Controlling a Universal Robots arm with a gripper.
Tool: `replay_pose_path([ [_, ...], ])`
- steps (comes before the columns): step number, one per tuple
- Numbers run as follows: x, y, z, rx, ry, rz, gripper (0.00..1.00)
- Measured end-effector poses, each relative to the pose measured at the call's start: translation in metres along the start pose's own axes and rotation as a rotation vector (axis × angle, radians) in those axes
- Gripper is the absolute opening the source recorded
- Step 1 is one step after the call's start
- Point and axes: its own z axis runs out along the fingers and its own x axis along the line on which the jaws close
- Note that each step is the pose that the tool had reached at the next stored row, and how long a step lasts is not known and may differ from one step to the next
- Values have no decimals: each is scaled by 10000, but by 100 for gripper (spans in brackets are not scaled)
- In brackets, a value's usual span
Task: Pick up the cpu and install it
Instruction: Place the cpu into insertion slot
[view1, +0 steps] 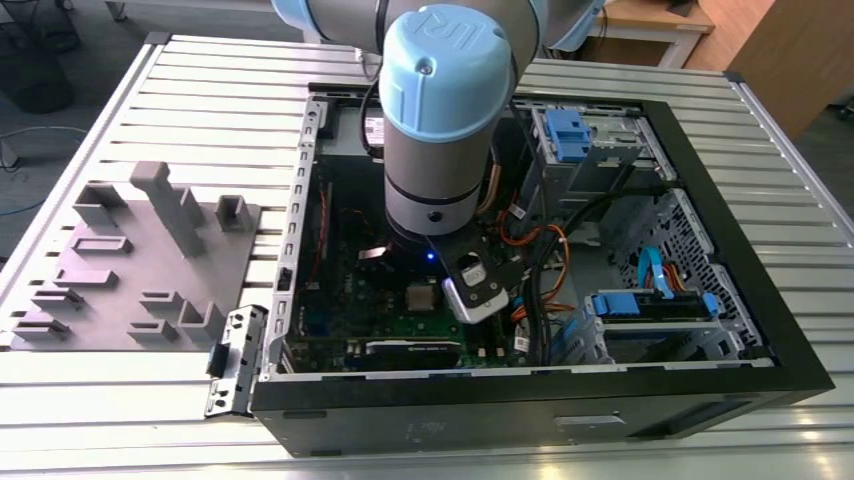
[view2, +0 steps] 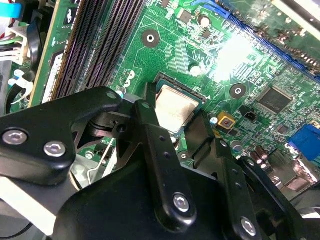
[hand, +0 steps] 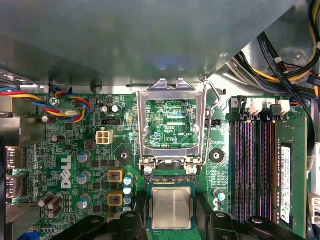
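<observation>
Two black fingers (hand: 131, 222) of the end effector (hand: 171, 222) press on the cpu (hand: 171, 207), one on each side, so it looks clamped on the little chip. The cpu lies flat, silver-grey face up, right over the dark socket (hand: 171, 179) on the green board (hand: 75, 150). I cannot tell if it sits all the way down in the socket or hangs just above it. The shiny metal frame (hand: 141, 125) is flipped open just beside the socket, out of the way. Long memory sticks (hand: 250, 165) run along one side, a little apart.

In the exterior view, the arm (view1: 441, 120) reaches down into the open computer case (view1: 721, 330) on the tabletop (view1: 200, 100). Grey blocks (view1: 134, 260) sit on the exterior view's left, well apart from the case.

I think the step in hand is setting the chip into its socket. To do it well, the chip should be level, with its edges lined up with the socket's edges. It should go straight down and slowly. Sliding it sideways could bend the tiny pins. A hard push is a bad idea too; the chip should drop in with almost no force.
</observation>
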Motion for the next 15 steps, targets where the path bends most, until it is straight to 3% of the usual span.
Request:
replay_pose_path([
  [12,-2,1,4,-5,-6,-3,48],
  [13,-2,1,4,-5,-3,-2,53],
  [15,0,0,3,-3,-1,0,53],
])
